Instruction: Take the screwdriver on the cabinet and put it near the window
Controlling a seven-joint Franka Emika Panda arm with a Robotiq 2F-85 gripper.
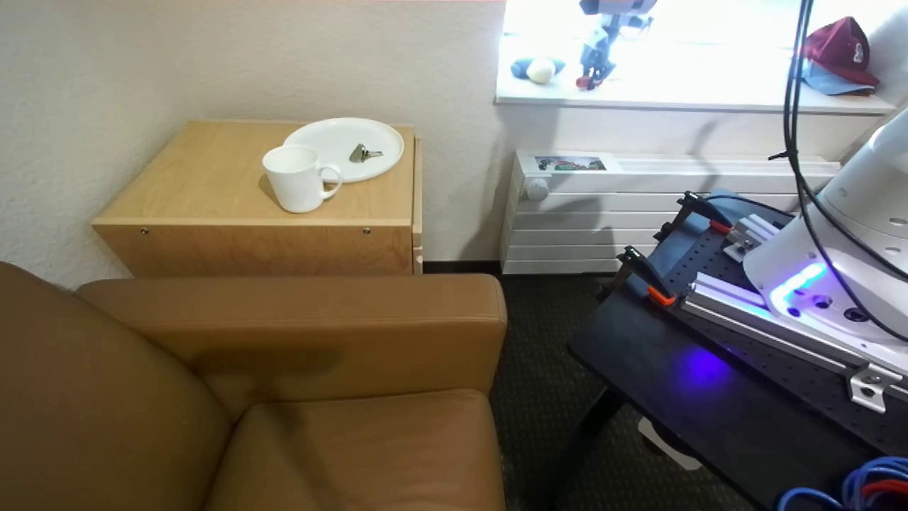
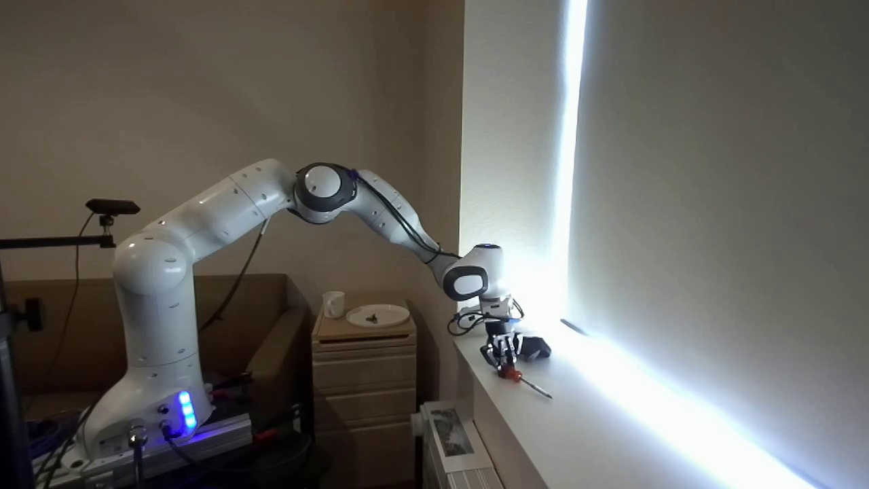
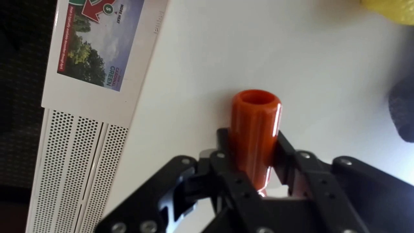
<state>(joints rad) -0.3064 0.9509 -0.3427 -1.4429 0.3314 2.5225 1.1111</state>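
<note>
The screwdriver's orange-red handle (image 3: pixel 255 129) is between the fingers of my gripper (image 3: pixel 254 142) in the wrist view, both fingers against its sides. In an exterior view the screwdriver (image 2: pixel 514 375) points its thin shaft away from the gripper (image 2: pixel 503 371), low over the white sill (image 2: pixel 543 435). It looks at or just above the sill; I cannot tell if it touches. The gripper (image 1: pixel 593 77) and the red handle (image 1: pixel 583 82) also show at the bright window (image 1: pixel 695 57). The wooden cabinet (image 1: pixel 213 170) stands away from the gripper, also seen here (image 2: pixel 363 373).
On the sill, a dark blue object and a pale ball (image 1: pixel 541 70) lie beside the gripper; caps (image 1: pixel 840 53) sit at the far end. A white cup (image 1: pixel 294 181) and a white dish with keys (image 1: pixel 333 135) are on the cabinet. A radiator (image 1: pixel 567 234) is below the sill.
</note>
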